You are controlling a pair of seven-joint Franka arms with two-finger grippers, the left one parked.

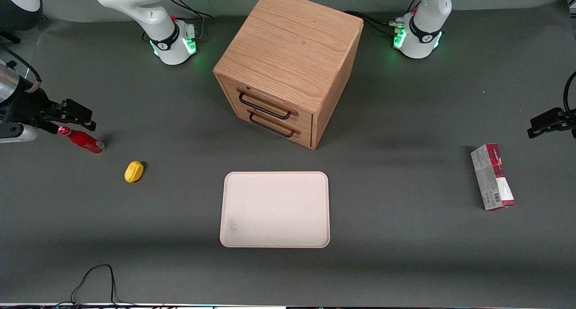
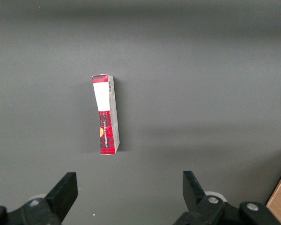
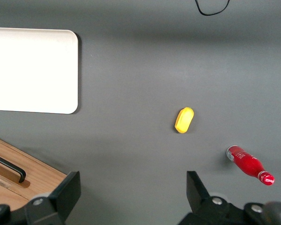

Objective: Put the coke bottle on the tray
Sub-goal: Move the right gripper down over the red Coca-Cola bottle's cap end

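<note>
We are looking at the very start of the job: the coke bottle (image 1: 81,139) is standing upright on the grey counter (image 1: 405,237), and the tray (image 1: 275,209) is sitting bare, nearer to the front camera than the wooden cabinet (image 1: 288,66). We are taking that tray as our landmark. The bottle is resting well away from the tray, toward the working arm's end of the counter, and a little farther from the front camera than the tray is. A small yellow lump (image 1: 134,171) is lying between bottle and tray, closer to the bottle. A red-and-grey carton (image 1: 492,177) is lying well apart from the tray toward the parked arm's end.

The gripper (image 1: 72,113) is hanging above the counter close to the bottle, much farther from the tray than the yellow lump is. In the right wrist view its jaws are standing wide apart and holding nothing; the bottle (image 3: 249,165) is showing off to one side of the gap there, not between the fingers (image 3: 199,190).

So, as we are judging it, nothing of the task is done yet. Still ahead are lining the jaws up over the bottle's body, coming down, closing on it, lifting, carrying it past the yellow lump to the tray, and setting it down inside the low rim. Being slim and round, the bottle may be inclined to tip over if one finger is nudging it first.
</note>
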